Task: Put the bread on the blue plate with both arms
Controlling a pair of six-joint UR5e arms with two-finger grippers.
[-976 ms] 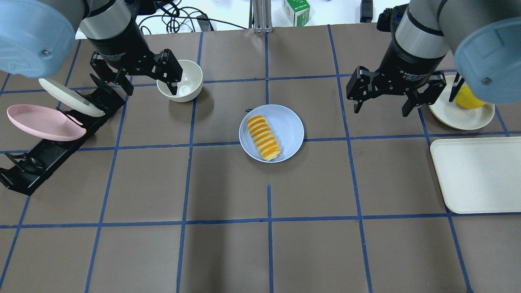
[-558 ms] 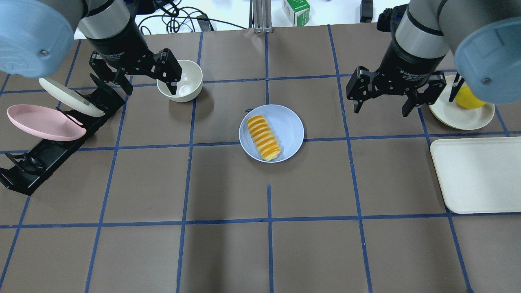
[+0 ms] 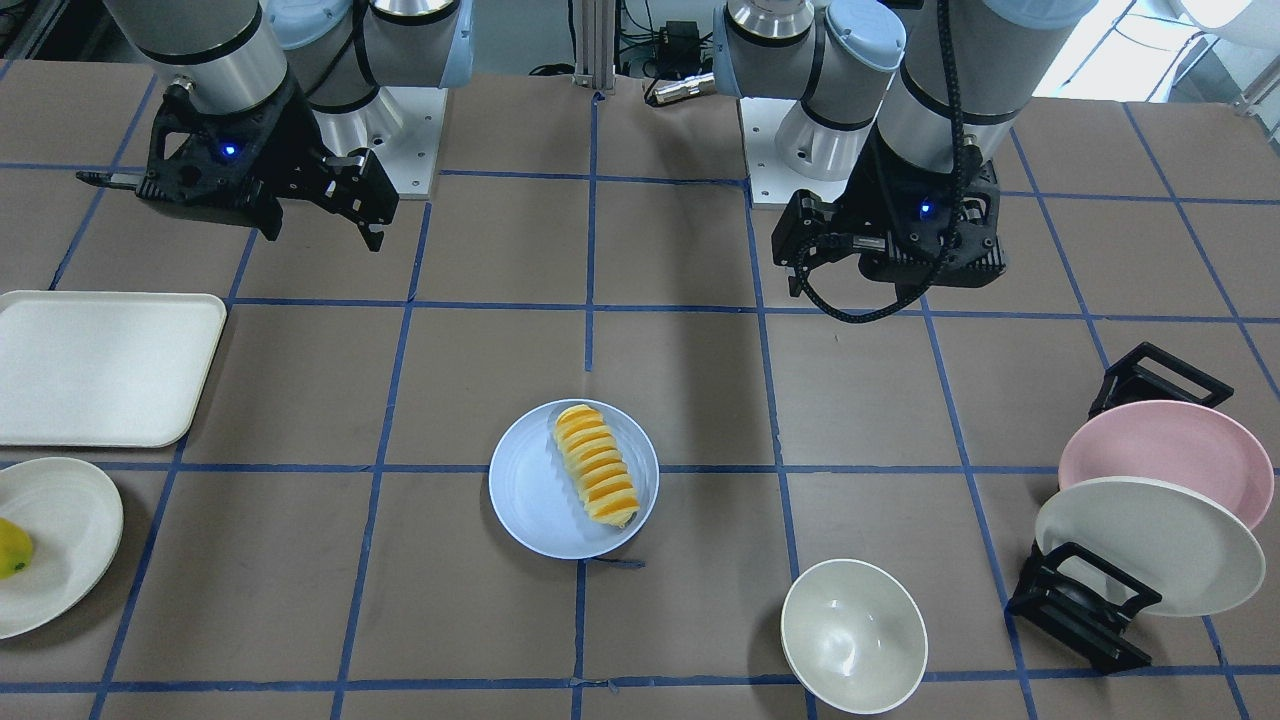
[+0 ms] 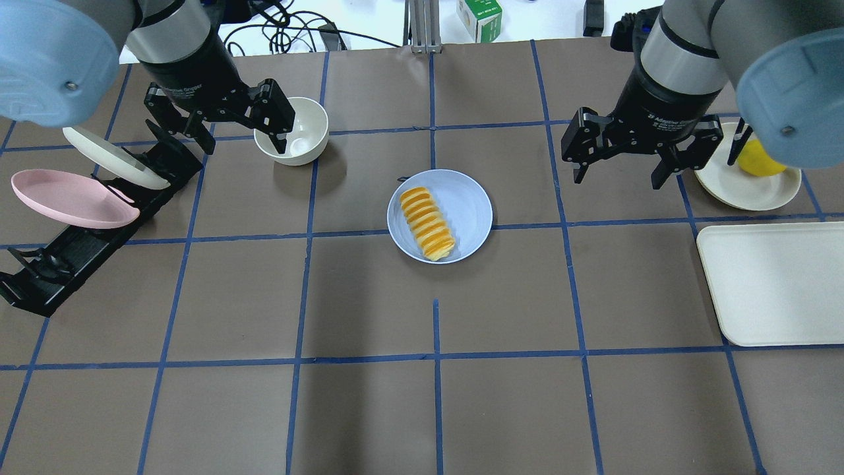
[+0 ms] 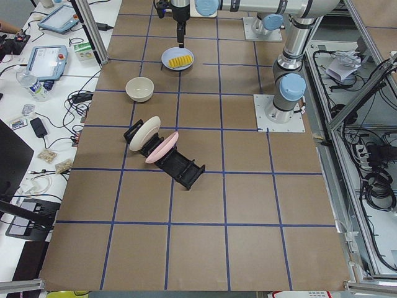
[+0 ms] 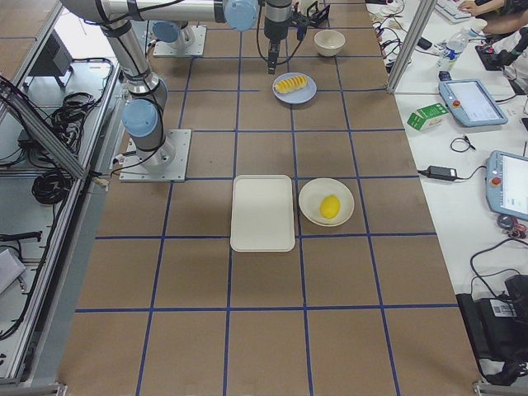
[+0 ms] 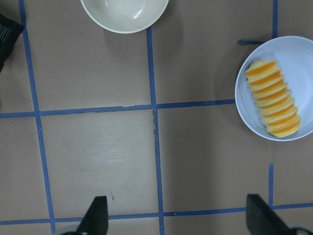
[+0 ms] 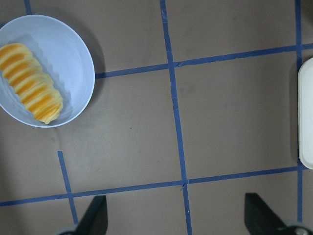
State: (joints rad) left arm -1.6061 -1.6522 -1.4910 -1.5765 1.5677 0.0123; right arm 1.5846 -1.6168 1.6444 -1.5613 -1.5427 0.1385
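The bread [image 4: 427, 223], a ridged yellow-orange loaf, lies on the left half of the blue plate [image 4: 468, 204] at the table's middle. It also shows in the front view [image 3: 596, 478] on the plate [image 3: 530, 490], in the left wrist view [image 7: 273, 105] and in the right wrist view [image 8: 30, 82]. My left gripper [image 4: 227, 135] is open and empty, raised at the back left near the white bowl. My right gripper [image 4: 620, 173] is open and empty, raised at the back right. Both are well away from the plate.
A white bowl [image 4: 304, 132] stands at the back left. A black rack [image 4: 79, 244] holds a pink plate [image 4: 66, 198] and a cream plate [image 4: 109, 157]. A cream plate [image 4: 738, 188] with a yellow fruit [image 4: 758, 161] and a white tray [image 4: 778, 284] are at the right.
The left gripper has not moved. The right arm, the bread and the plate have not moved.
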